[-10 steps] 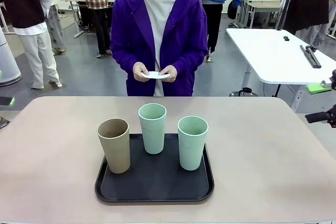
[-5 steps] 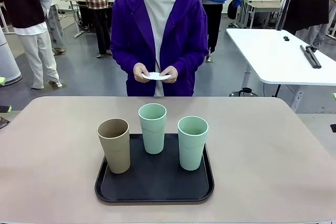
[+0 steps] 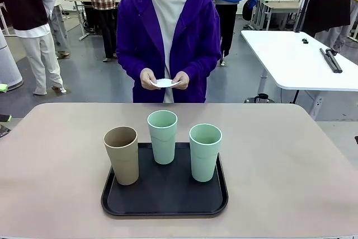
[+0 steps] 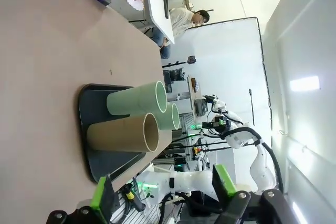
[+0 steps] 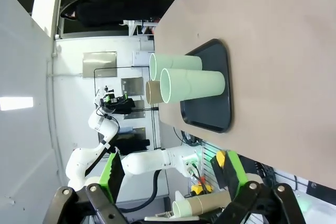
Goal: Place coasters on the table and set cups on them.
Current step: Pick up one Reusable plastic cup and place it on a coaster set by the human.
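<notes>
The left tool (image 4: pixel 163 190) stands wide with nothing between its green pads, and the right tool (image 5: pixel 172 174) is just as spread and empty. Each hangs off its own side of the surface (image 3: pixel 279 166), looking in across it. A black tray (image 3: pixel 164 204) lies toward six o'clock on the surface and carries all three cups upright: the tan cup (image 3: pixel 122 154) at the tray's nine o'clock, one mint cup (image 3: pixel 162 136) at twelve and the other mint cup (image 3: pixel 205 151) at three, close together but not touching. The coasters (image 3: pixel 165 83) are not down yet. A person (image 3: pixel 168 26) standing at the twelve o'clock edge holds them above it as a small white disc pinched between both hands (image 3: pixel 150 78); how many are in the stack cannot be told. So the task looks to be at its very start. The coasters are likely thin, light and floppy, easy to crease or blow about, so they should be taken by the rim and laid flat. The cups look stiff, light and matte, so grip should be fair, but they are tall and taper to a narrow foot, which makes them tippy. A hold around the wall at about mid-height seems safest, approaching each outer cup from its open side to spare its neighbours.
</notes>
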`<state>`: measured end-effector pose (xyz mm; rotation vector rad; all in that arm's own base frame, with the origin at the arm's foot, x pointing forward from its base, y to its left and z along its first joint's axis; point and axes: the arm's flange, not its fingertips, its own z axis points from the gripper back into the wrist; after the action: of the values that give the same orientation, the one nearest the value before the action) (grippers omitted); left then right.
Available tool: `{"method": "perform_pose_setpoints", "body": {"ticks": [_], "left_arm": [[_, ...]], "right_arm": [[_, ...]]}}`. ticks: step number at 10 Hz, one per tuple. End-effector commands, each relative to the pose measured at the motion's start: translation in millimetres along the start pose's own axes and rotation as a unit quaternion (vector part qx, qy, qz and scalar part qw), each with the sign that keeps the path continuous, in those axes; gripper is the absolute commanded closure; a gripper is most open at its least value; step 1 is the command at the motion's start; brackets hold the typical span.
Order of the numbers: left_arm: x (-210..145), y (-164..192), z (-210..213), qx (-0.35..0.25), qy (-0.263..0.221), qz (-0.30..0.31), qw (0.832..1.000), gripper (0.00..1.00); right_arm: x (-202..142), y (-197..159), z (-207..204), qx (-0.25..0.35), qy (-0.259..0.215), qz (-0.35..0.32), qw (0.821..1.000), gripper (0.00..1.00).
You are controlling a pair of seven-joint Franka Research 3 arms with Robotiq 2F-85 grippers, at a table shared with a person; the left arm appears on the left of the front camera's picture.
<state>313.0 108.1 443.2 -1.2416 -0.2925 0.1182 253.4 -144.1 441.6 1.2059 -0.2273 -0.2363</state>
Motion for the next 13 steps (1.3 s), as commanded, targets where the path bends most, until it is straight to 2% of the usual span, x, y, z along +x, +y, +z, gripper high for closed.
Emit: {"method": "perform_pose_setpoints", "body": {"ticks": [1, 13], "left_arm": [[0.9, 1.0, 0.4, -0.009, -0.003, -0.008, 1.0, 0.0], [0.9, 1.0, 0.4, -0.009, -0.003, -0.008, 1.0, 0.0]], "right_arm": [[1.1, 0.2, 1.2, 0.008, -0.003, -0.001, 1.0, 0.0], [1.1, 0.2, 1.2, 0.008, -0.003, -0.001, 1.0, 0.0]]}}
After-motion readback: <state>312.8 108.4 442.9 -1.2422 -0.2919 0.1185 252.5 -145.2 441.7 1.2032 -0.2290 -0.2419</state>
